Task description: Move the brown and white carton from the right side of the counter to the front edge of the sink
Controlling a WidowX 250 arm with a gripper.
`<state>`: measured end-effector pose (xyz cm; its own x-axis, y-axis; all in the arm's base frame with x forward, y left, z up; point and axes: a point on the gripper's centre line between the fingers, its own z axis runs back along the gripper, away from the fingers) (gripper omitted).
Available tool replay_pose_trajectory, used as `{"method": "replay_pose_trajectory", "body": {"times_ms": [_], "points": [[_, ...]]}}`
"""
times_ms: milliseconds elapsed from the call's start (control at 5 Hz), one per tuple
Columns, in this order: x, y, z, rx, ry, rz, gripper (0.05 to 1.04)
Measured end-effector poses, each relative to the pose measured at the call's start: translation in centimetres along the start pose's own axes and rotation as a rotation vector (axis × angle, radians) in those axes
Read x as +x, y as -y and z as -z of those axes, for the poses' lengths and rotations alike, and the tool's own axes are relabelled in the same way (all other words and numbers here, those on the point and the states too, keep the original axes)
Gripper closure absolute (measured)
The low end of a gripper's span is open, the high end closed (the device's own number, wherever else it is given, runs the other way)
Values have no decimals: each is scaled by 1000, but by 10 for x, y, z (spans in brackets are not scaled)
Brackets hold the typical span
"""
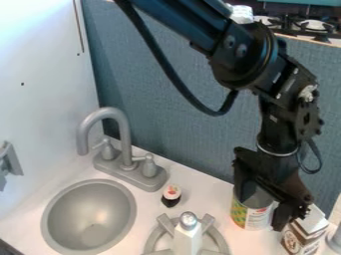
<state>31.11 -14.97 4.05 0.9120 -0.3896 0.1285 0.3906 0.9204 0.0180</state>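
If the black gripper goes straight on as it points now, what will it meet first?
Most likely the can, since the gripper points down at it; how much gap there is, if any, this view does not settle.

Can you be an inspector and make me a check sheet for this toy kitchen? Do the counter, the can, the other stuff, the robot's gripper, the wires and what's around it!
Surface: white counter with a round sink and a grey faucet.
Job's things: can upright, right at the gripper.
Clutter: sushi near the faucet; bottle upright amid the burner; carton beside the can.
Gripper: down at the can; can't tell if it's holding it.
Cables: black cable hangs in a loop from the arm.
Surroundings: blue panel behind, white wall beside the sink.
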Motion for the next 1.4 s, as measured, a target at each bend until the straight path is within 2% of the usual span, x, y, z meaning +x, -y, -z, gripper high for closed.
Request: {"method": "replay_pose_trajectory", "body": {"times_ms": [400,800,1400], "points": [[22,3,23,-7,10,57,82],[44,11,50,7,-19,53,82],[60,14,61,4,-31,74,82]]}}
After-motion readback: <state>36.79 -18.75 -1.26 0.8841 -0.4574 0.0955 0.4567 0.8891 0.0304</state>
